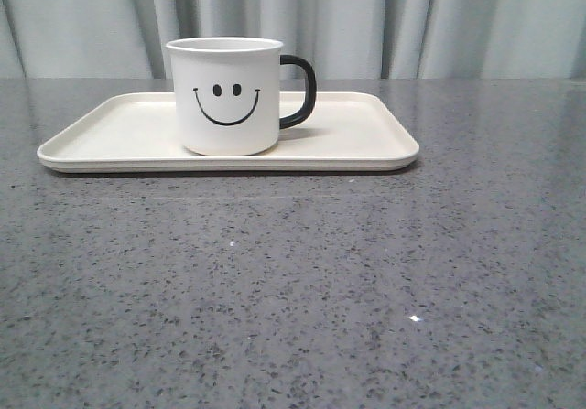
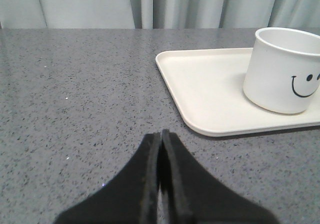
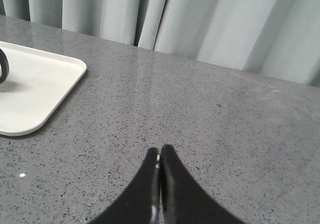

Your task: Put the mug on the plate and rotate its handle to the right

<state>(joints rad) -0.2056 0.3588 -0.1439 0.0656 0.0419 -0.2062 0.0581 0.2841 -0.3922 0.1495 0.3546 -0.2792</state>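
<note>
white and glossy, the mug (image 1: pixel 226 95) stands upright on the plate (image 1: pixel 110 134), a little left of the plate's middle in the front view, its smiley face toward the camera and its black handle (image 1: pixel 300 91) sticking out to the right. judged from that, the task looks all but done: mug on plate, handle already on the right side. the left gripper (image 2: pixel 160 134) hangs low over the grey speckled table (image 1: pixel 293 290), beside the plate's near left corner and apart from it, with its jaws pressed together and nothing between them. the right gripper (image 3: pixel 159 154) is likewise closed up on nothing, over bare table off the plate's right end. the mug looks like glazed ceramic or enamel: stiff, probably fairly light when empty, smooth and slippery, and likely to chip if knocked over. if any touch-up were wanted, the safest hold would seem to be across the rim and wall from above, one finger inside and one outside, or a gentle push on the handle to turn it; the thin loop itself is a poorer place to pinch. the plate is shallow and might slide on the polished stone.
</note>
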